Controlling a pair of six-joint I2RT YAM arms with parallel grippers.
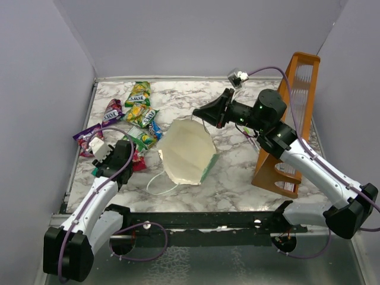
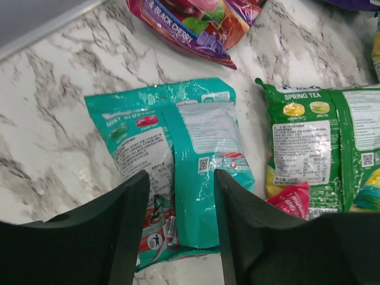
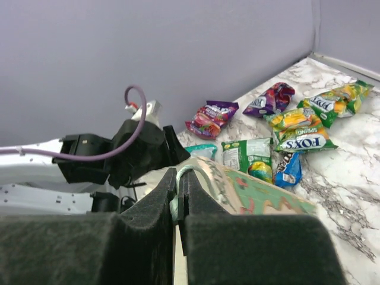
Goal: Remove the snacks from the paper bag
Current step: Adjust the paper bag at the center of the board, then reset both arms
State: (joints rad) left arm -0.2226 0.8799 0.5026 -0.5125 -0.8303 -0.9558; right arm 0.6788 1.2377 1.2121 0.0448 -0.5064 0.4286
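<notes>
Nearest the arm bases, on the left, the left hand (image 2: 178, 231) hangs released, fingers spread over a teal packet (image 2: 172, 142) lying flat on the bench (image 2: 53, 119). Just right of it the paper bag (image 1: 187, 151) is held up, its cream inside showing no packet from above. Its far string handle is clenched in the right hand (image 3: 178, 199). Beyond, the other snacks (image 1: 141, 113) lie scattered. Emptying looks nearly done: lift the left hand straight up, then tilt the bag slowly to check its corners.
</notes>
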